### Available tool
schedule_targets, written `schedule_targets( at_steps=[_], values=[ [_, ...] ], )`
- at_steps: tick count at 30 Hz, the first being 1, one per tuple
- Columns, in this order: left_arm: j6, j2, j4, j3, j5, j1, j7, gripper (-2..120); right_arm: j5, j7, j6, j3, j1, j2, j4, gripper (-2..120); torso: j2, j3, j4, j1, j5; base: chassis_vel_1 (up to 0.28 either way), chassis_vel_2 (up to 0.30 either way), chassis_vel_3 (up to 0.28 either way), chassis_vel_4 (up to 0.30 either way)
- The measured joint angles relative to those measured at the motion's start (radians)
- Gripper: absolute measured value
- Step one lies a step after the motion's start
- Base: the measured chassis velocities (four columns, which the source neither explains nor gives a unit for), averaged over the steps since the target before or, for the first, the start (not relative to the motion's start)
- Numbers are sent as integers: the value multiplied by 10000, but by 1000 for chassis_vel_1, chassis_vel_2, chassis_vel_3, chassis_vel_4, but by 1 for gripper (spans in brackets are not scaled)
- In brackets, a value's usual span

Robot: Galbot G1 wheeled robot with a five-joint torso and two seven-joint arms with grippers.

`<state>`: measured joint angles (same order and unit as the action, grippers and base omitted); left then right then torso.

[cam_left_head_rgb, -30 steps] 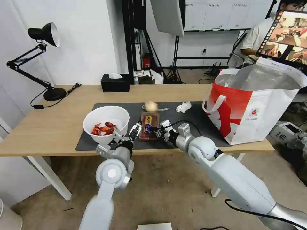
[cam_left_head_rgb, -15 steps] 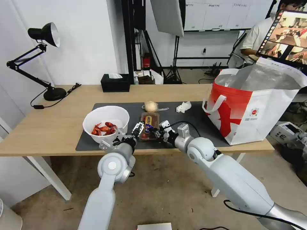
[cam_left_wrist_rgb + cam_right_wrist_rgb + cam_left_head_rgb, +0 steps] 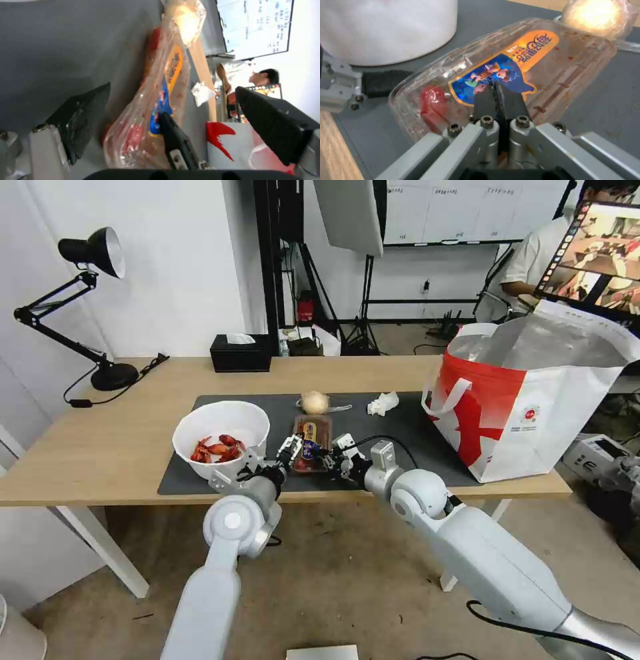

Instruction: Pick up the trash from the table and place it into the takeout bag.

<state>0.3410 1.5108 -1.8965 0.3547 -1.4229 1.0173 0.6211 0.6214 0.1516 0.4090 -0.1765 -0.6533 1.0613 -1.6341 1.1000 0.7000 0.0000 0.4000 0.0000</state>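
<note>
The clear hinged tray (image 3: pixel 312 439) with food scraps and an orange-blue label lies on the table's (image 3: pixel 93 447) dark mat, in the middle. My left gripper (image 3: pixel 291 448) is open at the tray's near left corner. In the left wrist view its black fingers (image 3: pixel 83 117) stand wide on either side of the tray (image 3: pixel 160 82). My right gripper (image 3: pixel 331 455) is shut, its fingertips (image 3: pixel 496 96) resting on the tray's lid (image 3: pixel 520 57). The white bowl (image 3: pixel 221 436) of crayfish shells sits to the left. The wrapped beige lump (image 3: pixel 315 401) and crumpled tissue (image 3: pixel 383 403) lie behind. The takeout bag (image 3: pixel 527 393) stands open at right.
A black tissue box (image 3: pixel 241 353) stands at the table's far edge and a black desk lamp (image 3: pixel 80 307) at the far left. The bowl's wall (image 3: pixel 386 27) is close beside the tray and both grippers. A person sits behind the bag.
My left arm has moved right and forward, bringing its open gripper down around the tray's near corner. The right gripper has edged slightly left on the lid.
</note>
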Motion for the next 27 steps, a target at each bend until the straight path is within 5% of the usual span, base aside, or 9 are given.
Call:
schedule_targets(
  at_steps=[22, 27],
  values=[
    [710, -20, 714, 79, -186, -337, -428, 100, 105, 5, -4, 16, -45, 14, 12, 0, 0, -1, 0, 0, 1, 0, 0, 0, 0],
    [941, -85, 759, 72, -123, -338, -440, 85, 134, 3, -2, 24, -55, 12, -4, 0, 0, 1, 0, 0, 0, 0, 0, 0, 0]
  ],
)
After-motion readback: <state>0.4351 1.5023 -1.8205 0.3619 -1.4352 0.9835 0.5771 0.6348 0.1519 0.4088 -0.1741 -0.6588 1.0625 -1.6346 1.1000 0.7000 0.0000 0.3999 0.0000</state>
